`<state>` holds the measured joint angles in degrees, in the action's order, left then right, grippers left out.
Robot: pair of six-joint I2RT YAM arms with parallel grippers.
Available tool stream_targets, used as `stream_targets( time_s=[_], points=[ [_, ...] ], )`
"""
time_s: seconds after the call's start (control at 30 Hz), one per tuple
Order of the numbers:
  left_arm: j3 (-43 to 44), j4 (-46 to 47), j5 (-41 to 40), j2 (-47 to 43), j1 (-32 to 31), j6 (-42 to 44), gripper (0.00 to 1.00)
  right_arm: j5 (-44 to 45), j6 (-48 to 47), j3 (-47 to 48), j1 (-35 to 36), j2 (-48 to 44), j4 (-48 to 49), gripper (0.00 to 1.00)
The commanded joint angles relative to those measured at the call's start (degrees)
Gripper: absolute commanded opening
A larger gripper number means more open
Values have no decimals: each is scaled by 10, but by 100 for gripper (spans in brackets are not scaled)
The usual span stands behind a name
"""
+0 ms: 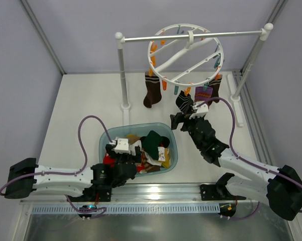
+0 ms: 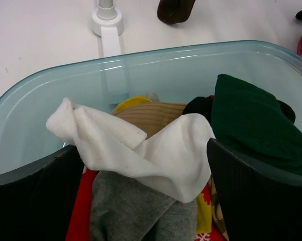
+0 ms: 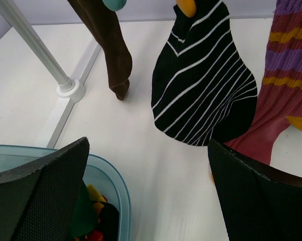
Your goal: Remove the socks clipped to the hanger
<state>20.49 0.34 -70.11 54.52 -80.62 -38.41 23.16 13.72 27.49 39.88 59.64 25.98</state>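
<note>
The white ring hanger [image 1: 167, 64] with orange and teal clips hangs from a rail. Clipped to it are a dark brown sock [image 1: 152, 90], a black striped sock [image 1: 183, 102], a purple-red striped sock [image 1: 203, 93] and another dark sock [image 1: 216, 86]. My right gripper [image 1: 179, 119] is open and empty just below the black striped sock [image 3: 206, 95], with the brown sock [image 3: 113, 50] to its left and the purple-red sock [image 3: 286, 75] to its right. My left gripper [image 1: 123, 150] is open over the basket, with a white sock [image 2: 140, 145] lying between its fingers.
A teal plastic basket [image 1: 135, 125] at front centre holds several socks, among them a dark green one [image 2: 251, 120]. Its rim also shows in the right wrist view [image 3: 118, 201]. The white two-post rail stand [image 1: 121, 70] carries the hanger; its foot [image 2: 106, 20] stands just beyond the basket.
</note>
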Motion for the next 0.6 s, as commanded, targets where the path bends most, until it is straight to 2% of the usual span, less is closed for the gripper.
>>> stream_targets(
  time_s=[0.0,0.07,0.17,0.3,0.43,0.53,0.57],
  points=[
    [32,7,-27,4,-2,-16,100,-4,0,-9,-2,-22,32,100],
    [36,41,-24,6,-2,3,100,-3,-6,-16,-2,-27,35,100],
    [56,85,-7,14,11,87,100,-10,-11,-25,-2,-38,39,100],
    [96,141,127,25,70,176,100,-13,-16,-37,-2,-51,46,100],
    [133,170,200,57,123,206,100,-15,-28,-56,-2,-66,59,100],
    [162,158,307,79,178,189,100,-18,-34,-62,-2,-77,59,100],
    [168,157,316,97,185,188,100,-17,-36,-63,-2,-80,59,100]
  ],
)
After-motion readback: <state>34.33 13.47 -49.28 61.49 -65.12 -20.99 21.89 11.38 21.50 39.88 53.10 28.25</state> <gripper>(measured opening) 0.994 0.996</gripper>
